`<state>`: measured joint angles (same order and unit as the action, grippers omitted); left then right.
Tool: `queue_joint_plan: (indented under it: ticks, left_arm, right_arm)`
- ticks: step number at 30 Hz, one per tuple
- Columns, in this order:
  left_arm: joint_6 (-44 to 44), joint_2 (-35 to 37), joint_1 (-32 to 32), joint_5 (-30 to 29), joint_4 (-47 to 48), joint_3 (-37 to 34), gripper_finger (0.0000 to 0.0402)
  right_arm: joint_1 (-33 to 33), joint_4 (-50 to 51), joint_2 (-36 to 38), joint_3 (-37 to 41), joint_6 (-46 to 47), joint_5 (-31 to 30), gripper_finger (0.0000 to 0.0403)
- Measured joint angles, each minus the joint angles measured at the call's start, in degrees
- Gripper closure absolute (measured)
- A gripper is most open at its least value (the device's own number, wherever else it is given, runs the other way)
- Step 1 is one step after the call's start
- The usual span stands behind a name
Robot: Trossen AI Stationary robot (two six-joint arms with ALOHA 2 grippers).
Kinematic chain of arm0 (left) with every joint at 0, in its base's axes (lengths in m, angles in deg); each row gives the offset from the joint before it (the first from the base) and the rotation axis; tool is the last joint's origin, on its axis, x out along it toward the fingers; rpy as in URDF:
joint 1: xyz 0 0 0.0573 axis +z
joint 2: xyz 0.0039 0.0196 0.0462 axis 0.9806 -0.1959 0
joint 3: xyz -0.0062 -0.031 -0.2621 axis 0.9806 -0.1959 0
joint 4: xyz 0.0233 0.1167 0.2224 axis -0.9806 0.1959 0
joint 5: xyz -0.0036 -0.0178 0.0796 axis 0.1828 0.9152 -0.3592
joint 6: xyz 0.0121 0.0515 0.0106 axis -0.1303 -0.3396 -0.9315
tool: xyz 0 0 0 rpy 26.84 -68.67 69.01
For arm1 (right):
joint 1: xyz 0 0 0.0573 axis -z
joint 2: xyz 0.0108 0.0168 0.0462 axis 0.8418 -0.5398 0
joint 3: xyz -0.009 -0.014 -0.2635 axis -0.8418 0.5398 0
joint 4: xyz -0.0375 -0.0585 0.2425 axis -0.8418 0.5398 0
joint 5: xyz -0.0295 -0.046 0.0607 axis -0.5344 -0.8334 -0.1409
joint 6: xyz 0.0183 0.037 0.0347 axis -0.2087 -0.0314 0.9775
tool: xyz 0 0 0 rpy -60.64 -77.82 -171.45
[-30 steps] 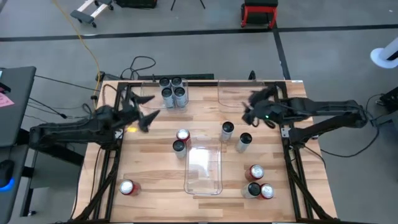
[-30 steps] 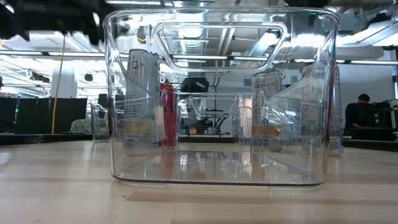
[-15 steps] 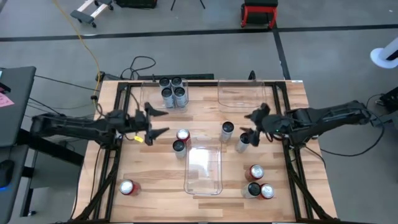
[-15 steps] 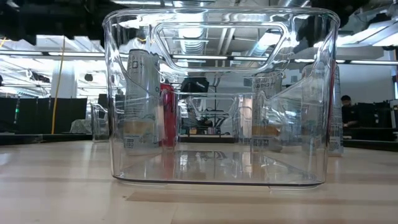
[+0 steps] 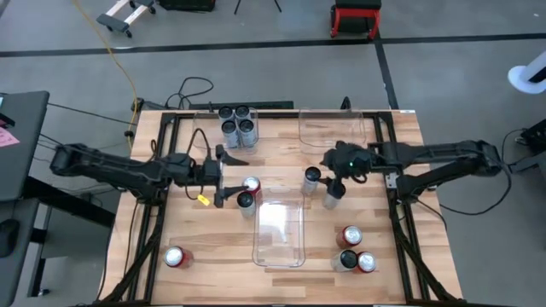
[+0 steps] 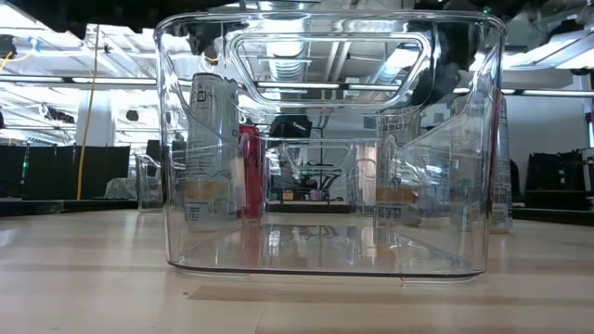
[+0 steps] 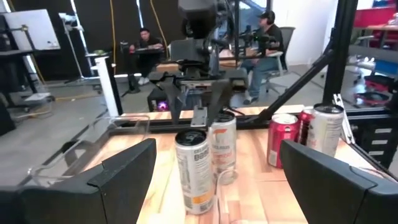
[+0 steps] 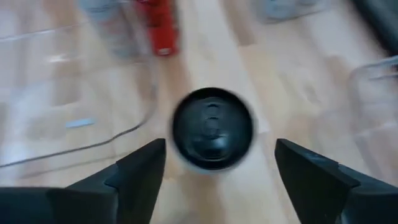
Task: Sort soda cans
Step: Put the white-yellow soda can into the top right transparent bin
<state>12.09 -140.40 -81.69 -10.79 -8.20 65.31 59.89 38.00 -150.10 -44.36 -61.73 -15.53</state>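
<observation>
The landmark is the clear bin (image 5: 279, 232) standing empty at the middle of the wooden table (image 5: 205, 247).

**Left gripper** (image 5: 223, 175): positioned to the left of the bin and beyond its far edge. The fingers are spread wide and hold nothing. Just in front of its open fingers stand a red can (image 5: 251, 186) and a grey can (image 5: 246, 202), side by side and just off the bin's far left corner. In the left wrist view these two do not show; the cans across the table stand between the two dark fingers (image 7: 118, 168).

**Right gripper** (image 5: 334, 172): positioned beyond the bin's far right corner. The fingers are spread wide with nothing clamped. It sits over a pair of grey cans with dark tops: one can (image 5: 312, 180) nearer the bin's centre line, the other can (image 5: 333, 195) to its right. The right wrist view looks down on a dark can top (image 8: 212, 128) lying between the two fingers (image 8: 134, 177), apart from both.

**Remaining cans:**
- Four dark-topped cans (image 5: 237, 126) stand grouped in a second clear bin (image 5: 207, 128) at the far left of the table.
- A third clear bin (image 5: 333, 128) stands empty at the far right.
- Three cans (image 5: 353, 250) stand clustered right of the landmark bin, near its near end.
- A single red can (image 5: 175, 257) stands well to the left of the bin's near end.
</observation>
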Motion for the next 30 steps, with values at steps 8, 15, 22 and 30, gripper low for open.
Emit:
queue_joint_plan:
  ticks: [8,15,22,30]
  left_arm:
    - [-0.7,-3.9,0.0,0.7,-1.5,1.4,0.0066]
    - [-0.5,-4.8,0.0,-1.0,-0.3,1.5,0.0066]
    - [0.2,-4.7,0.0,-1.4,0.2,1.5,0.0066]
    - [-2.6,-4.2,0.0,-3.3,2.0,2.5,0.0066]
  right_arm:
    - [4.8,-1.7,-2.0,-0.2,-3.6,11.3,0.0019]
    - [7.4,-3.2,-4.1,-0.2,-4.8,10.5,0.0004]
    - [7.6,-1.8,-4.9,-0.2,-5.4,10.5,0.0004]
    - [7.6,0.6,-5.0,-0.2,-5.0,9.4,0.0009]
